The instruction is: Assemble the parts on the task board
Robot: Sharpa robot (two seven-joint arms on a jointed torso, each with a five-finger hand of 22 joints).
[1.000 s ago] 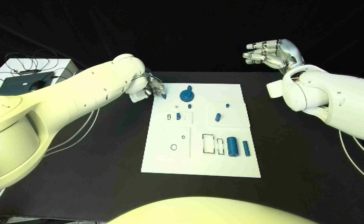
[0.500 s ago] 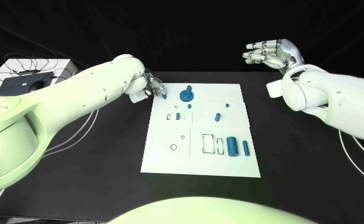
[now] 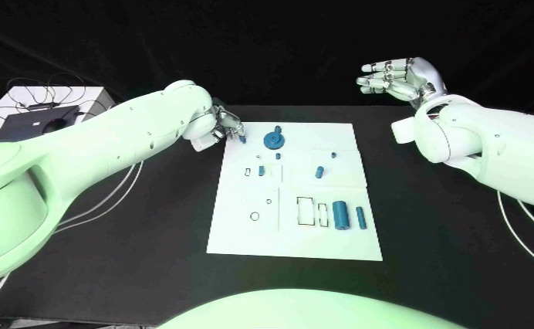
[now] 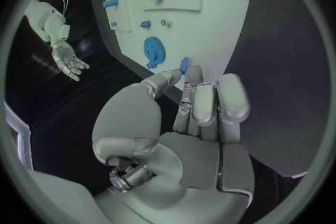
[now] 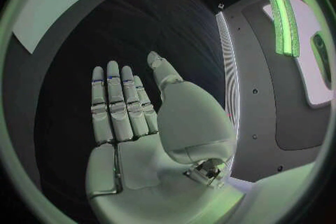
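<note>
A black table (image 3: 133, 267) carries a flat white rectangular task board (image 3: 292, 228) that lies between the robot's two silver hands. The left hand (image 3: 219, 129) sits at the board's far corner on its own side, fingers drawn together around a small blue part (image 4: 184, 64) pinched between thumb and fingertips, right at the board's edge. Just beside that hand, on the board, stands a round blue disc-shaped part with a knob (image 3: 275, 140). Farther from the hand, toward the robot, lie a pair of short blue cylinders (image 3: 349, 215) side by side, and between them and the disc are several tiny blue pegs (image 3: 319, 172). The right hand (image 3: 400, 78) hangs raised beyond the board's opposite far corner, well apart from it, palm bare, fingers close together, part open and holding nothing.
</note>
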